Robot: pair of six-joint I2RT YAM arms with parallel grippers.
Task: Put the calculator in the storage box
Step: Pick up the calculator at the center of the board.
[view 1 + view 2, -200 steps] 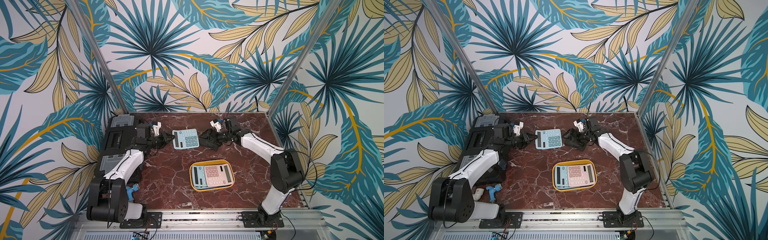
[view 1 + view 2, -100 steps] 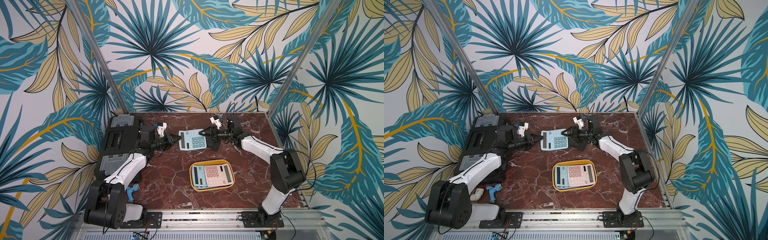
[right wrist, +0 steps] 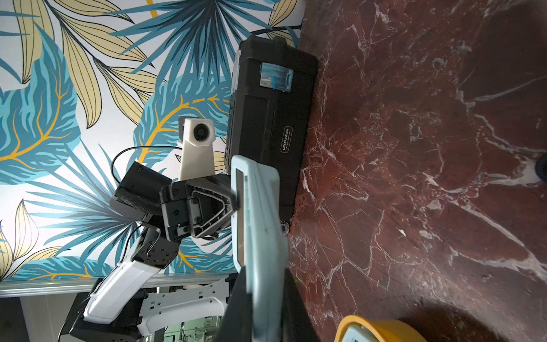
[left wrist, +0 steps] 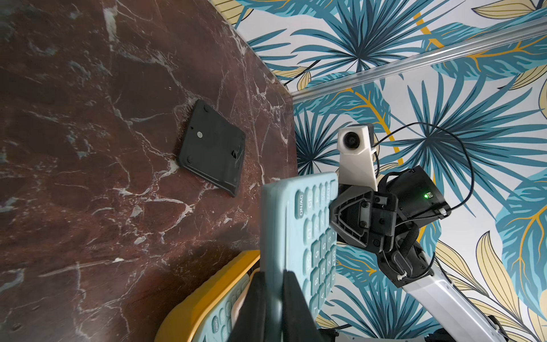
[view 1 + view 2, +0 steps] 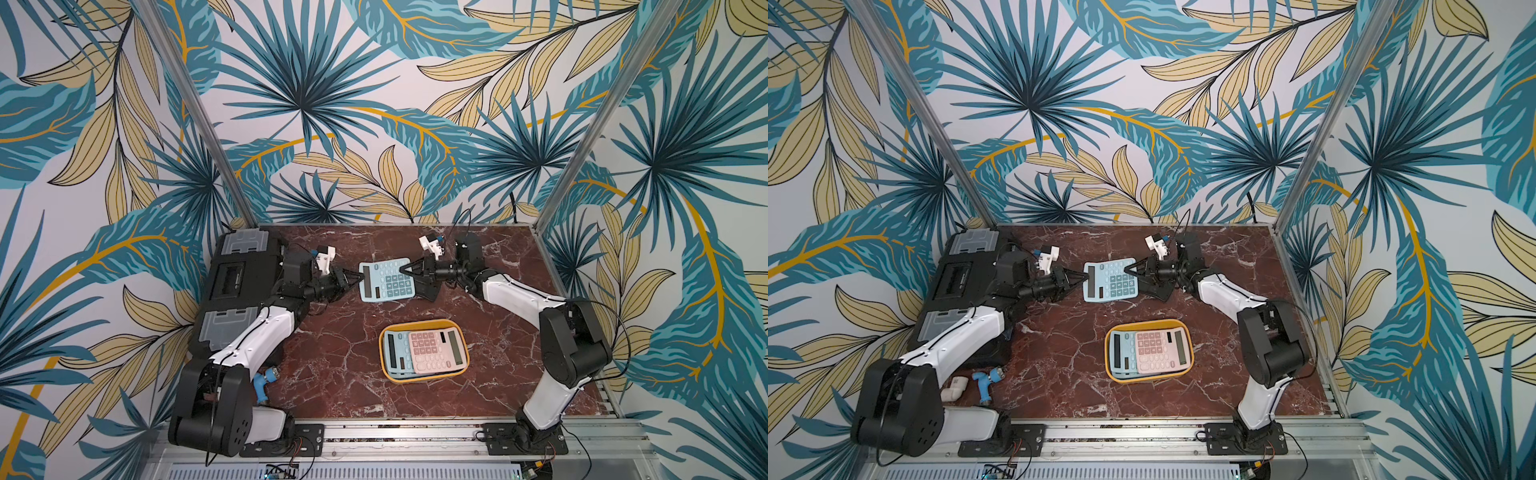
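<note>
Top views both show the light-blue calculator (image 5: 386,279) held off the counter (image 5: 332,374) near the middle of its far edge, keys up, apart from the storage box (image 5: 428,374). The left pincer (image 5: 356,277) is clamped on its display end. The right pincer (image 5: 409,274) is closed on the key end, one finger lying over the keys. The yellow storage box sits nearer the front edge, holding a second blue calculator (image 5: 395,353) with a pink calculator (image 5: 436,351) partly over it. A black toolbox (image 5: 241,282) lines the left edge.
</note>
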